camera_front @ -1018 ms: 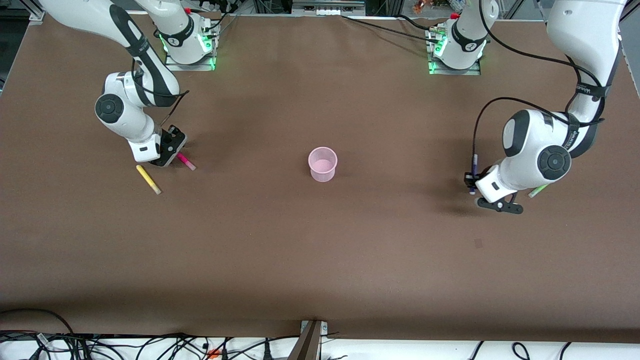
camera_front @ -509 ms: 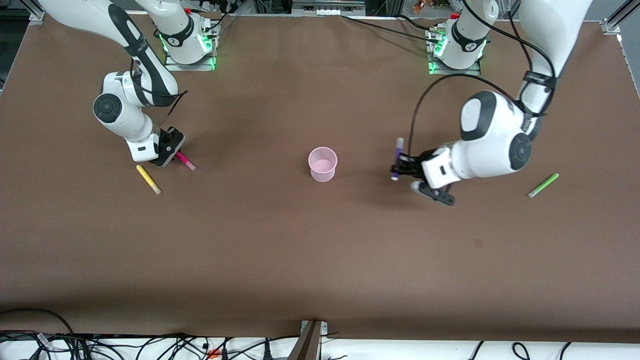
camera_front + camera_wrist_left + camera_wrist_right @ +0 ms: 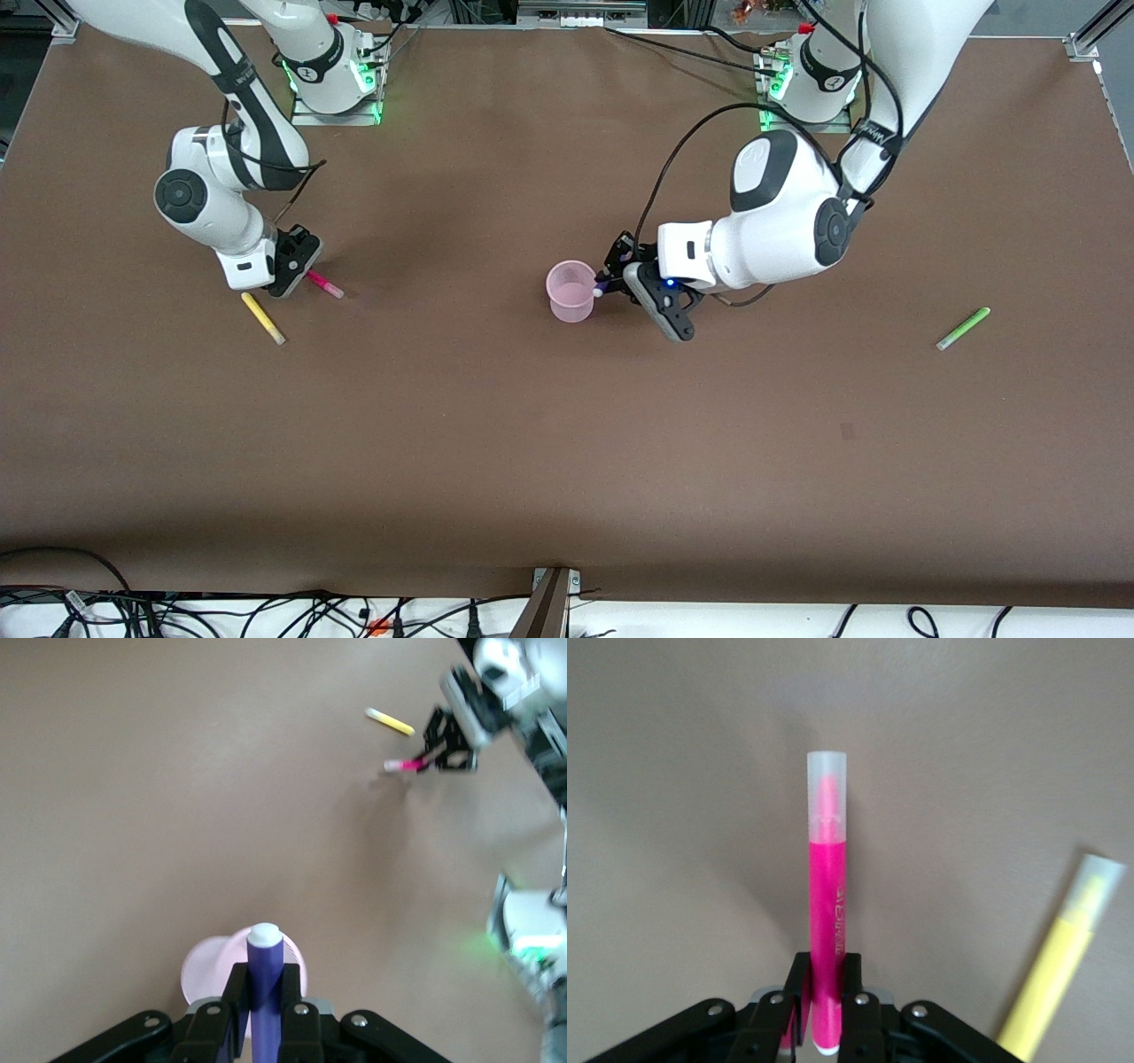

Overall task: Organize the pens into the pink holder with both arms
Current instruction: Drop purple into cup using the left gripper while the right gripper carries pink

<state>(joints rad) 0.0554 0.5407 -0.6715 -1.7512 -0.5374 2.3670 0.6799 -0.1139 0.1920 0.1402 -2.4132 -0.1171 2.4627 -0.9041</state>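
Table (image 3: 567, 461): we see a flat, matte brown sheet, evenly lit.

Green pen (image 3: 962, 328): a thin stick lying flat toward the left arm's end, well apart from everything else.

Yellow pen (image 3: 263, 318): a thin stick with a pale tip, flat on the table toward the right arm's end, just beside the pink pen.

Holder (image 3: 571, 291): a small, smooth, pale pink round cup with a flared rim, upright at mid-table.

Purple pen (image 3: 263, 983): a dark barrel with a white rounded cap. We find it pinched in the left gripper (image 3: 611, 276), its cap still well above the holder's rim. A second ago this gripper hung near the green pen; it has since crossed to the cup. The left arm is raised, wrist turned toward the holder.

Pink pen (image 3: 827, 921): a glossy magenta barrel with a translucent cap. The right gripper (image 3: 297, 266) has closed on it since the earlier frame. The right arm is folded down over it.
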